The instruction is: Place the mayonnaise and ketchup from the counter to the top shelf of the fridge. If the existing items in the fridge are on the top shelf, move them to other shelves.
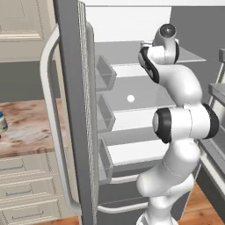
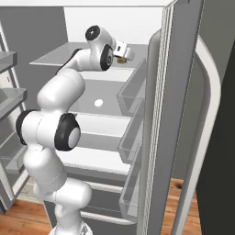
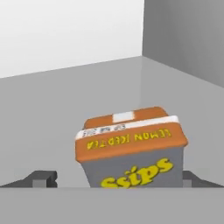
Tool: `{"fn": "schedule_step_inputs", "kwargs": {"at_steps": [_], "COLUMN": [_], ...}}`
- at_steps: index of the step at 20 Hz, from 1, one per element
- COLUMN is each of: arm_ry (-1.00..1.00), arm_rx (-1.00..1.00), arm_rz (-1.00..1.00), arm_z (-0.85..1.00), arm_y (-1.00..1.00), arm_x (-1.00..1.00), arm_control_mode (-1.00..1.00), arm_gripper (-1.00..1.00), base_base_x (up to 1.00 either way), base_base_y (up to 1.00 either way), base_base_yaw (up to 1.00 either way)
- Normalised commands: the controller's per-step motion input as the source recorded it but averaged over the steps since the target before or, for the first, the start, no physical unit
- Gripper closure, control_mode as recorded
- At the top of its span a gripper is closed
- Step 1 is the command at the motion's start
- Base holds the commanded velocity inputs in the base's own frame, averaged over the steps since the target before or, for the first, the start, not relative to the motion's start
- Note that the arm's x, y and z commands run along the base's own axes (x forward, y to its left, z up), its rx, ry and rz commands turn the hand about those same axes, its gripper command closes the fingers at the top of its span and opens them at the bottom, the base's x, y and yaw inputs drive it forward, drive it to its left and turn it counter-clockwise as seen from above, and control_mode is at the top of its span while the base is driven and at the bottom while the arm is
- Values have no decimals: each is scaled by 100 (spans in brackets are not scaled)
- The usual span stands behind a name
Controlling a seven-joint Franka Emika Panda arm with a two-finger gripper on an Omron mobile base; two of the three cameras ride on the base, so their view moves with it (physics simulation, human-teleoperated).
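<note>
Gripper: mine is low centre in the hand view, fingers spread wide apart, one on each side of the box, gripping nothing.
Box: orange-and-grey iced tea box sits between my fingers on the top shelf.
Fridge: door stands open at left in the left base view.
Tabletop: a jar stands at the far left edge on the tabletop.

Kitchen, open fridge, marble counter, drawers
</note>
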Motion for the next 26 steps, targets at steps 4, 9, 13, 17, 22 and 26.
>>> {"fn": "schedule_step_inputs", "kwargs": {"at_steps": [4, 9, 13, 17, 22, 26], "arm_ry": [0, 0, 0, -21, -41, -49], "arm_rx": [0, 0, 0, 0, 0, 0], "arm_rz": [0, 0, 0, 0, 3, 6], "arm_z": [-9, -2, 0, 0, 11, 26], "arm_y": [-13, -11, 0, 0, 0, 0], "arm_x": [24, 1, 0, -44, -93, -100], "arm_control_mode": [-100, -100, -100, -100, -100, -100], "arm_gripper": [100, 100, 100, 100, 100, 100], "base_base_x": [0, 0, 0, 0, 0, 0], "base_base_y": [0, 0, 0, 0, 0, 0], "base_base_yaw": [0, 0, 0, 0, 0, 0]}}
